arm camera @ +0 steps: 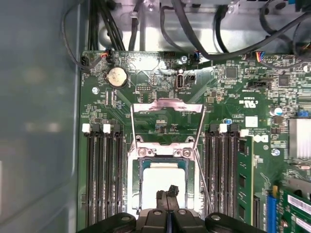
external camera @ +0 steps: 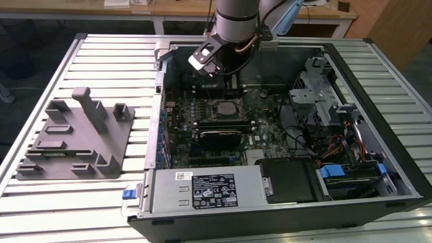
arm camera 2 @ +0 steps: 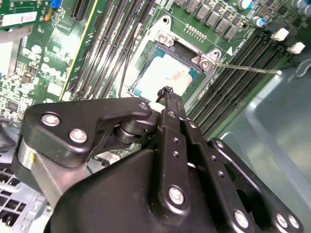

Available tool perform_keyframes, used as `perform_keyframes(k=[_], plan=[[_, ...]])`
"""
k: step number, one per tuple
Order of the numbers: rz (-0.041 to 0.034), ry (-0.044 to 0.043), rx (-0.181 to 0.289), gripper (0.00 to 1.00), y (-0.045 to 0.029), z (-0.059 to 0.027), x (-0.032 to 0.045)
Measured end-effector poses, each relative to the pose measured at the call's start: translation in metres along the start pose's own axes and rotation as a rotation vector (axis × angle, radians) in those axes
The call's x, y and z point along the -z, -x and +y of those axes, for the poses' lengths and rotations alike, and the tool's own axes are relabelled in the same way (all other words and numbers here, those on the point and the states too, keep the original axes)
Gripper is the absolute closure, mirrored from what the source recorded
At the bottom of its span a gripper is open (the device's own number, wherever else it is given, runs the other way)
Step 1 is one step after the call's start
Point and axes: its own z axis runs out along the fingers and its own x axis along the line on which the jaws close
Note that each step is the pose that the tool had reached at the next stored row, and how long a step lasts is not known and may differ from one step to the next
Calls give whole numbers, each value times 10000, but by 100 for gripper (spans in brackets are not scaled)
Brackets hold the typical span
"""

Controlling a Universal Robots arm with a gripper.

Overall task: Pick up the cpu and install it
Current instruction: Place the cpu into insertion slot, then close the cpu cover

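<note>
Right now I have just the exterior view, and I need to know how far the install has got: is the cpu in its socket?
Observer: Yes. In both wrist views the cpu lies flat inside the socket, silver top up.
Operator: Is the hold-down frame closed over it?
Observer: No. The metal frame stands open, leaving the cpu uncovered.
Operator: And the gripper?
Observer: The gripper is shut, fingertips together, over one edge of the cpu. I cannot tell whether it touches.
</note>
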Motion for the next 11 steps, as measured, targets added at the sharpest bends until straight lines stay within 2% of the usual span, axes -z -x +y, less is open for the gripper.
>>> perform_keyframes(k=[3, 11], plan=[[0, 1, 0, 89, 0, 1, 45], [-3, 14, 0, 89, 1, 1, 60]])
